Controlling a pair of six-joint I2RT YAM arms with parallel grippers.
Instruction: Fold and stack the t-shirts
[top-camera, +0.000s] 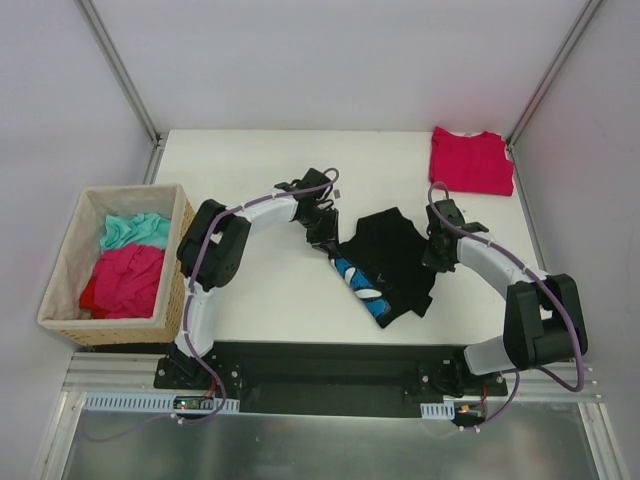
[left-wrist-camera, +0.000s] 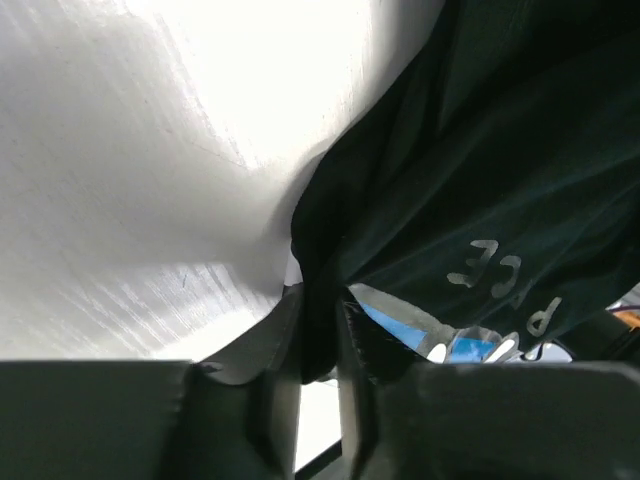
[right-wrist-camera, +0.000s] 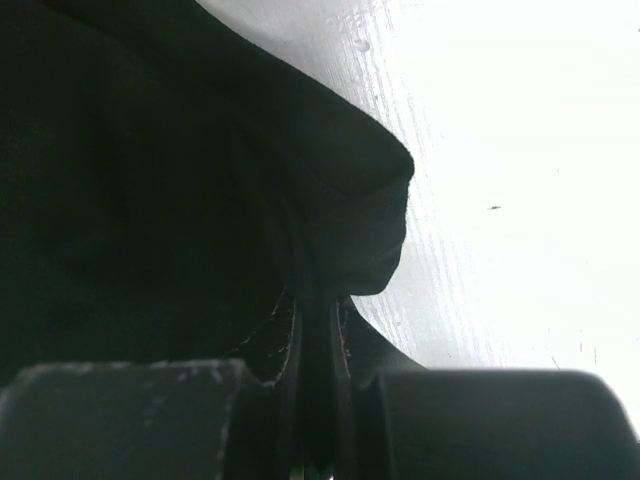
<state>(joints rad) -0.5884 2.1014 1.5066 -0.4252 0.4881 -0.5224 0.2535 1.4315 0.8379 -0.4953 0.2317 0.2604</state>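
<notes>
The black t-shirt (top-camera: 392, 262) lies bunched in the middle of the white table, with a blue and white print showing at its near left edge. My left gripper (top-camera: 326, 238) is at the shirt's left edge. In the left wrist view its fingers are closed on a fold of the black t-shirt (left-wrist-camera: 480, 150), at the left gripper (left-wrist-camera: 318, 335). My right gripper (top-camera: 437, 256) is at the shirt's right edge. In the right wrist view, the right gripper (right-wrist-camera: 318, 330) pinches a fold of the black t-shirt (right-wrist-camera: 150, 180). The red t-shirt (top-camera: 472, 160) lies folded at the far right corner.
A woven tan basket (top-camera: 178, 282) stands off the table's left edge, holding teal cloth (top-camera: 135, 231) and pink cloth (top-camera: 125, 282). Bare white table (top-camera: 262, 290) lies to the left of the black shirt. Metal frame posts rise at both far corners.
</notes>
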